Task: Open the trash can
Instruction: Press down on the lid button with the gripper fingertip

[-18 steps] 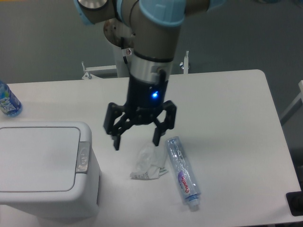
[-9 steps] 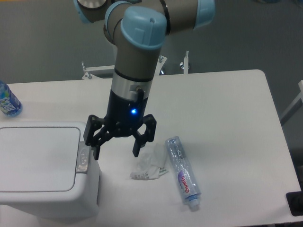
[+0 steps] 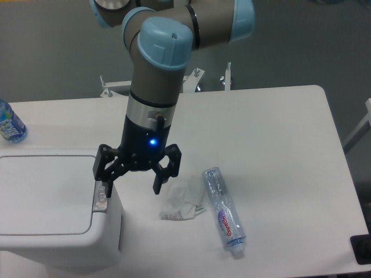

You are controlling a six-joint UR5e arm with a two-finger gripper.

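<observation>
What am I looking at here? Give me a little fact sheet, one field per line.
bin: large white plastic trash can, lid closed
button: grey oblong push-button on its right rim
gripper: black two-finger gripper, jaws open, one finger at the button
litter: crumpled clear plastic wrapper beside a flattened clear plastic bottle
far left: blue-labelled bottle

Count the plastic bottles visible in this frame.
2: a clear empty bottle lying on the table right of the crumpled wrapper, and a blue-labelled bottle at the left edge, partly cut off. None seems hidden.
</observation>
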